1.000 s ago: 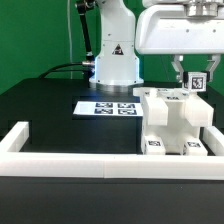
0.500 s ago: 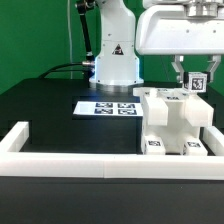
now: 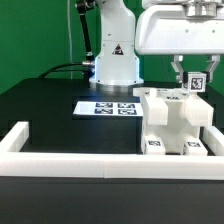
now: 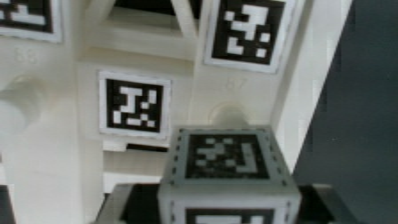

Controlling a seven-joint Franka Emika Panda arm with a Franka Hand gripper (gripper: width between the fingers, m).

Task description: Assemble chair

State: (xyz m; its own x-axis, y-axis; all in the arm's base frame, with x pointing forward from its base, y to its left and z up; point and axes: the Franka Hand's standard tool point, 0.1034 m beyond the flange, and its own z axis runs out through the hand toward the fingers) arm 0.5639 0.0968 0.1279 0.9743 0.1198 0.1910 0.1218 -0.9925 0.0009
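We judge the chair mostly built on the surface at the exterior view's right, claw clamped on a small tagged block above it, probably left to seat.

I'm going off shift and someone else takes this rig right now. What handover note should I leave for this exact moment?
Gripper: shut on a small tagged block, just above the back of the chair assembly.
Chair assembly: on the table at the exterior view's right, close behind the border rail, with the marker board beside it.
Done: the larger blocks look joined.
Left: seat the small tagged block. Whether it already touches the chair assembly cannot be told.
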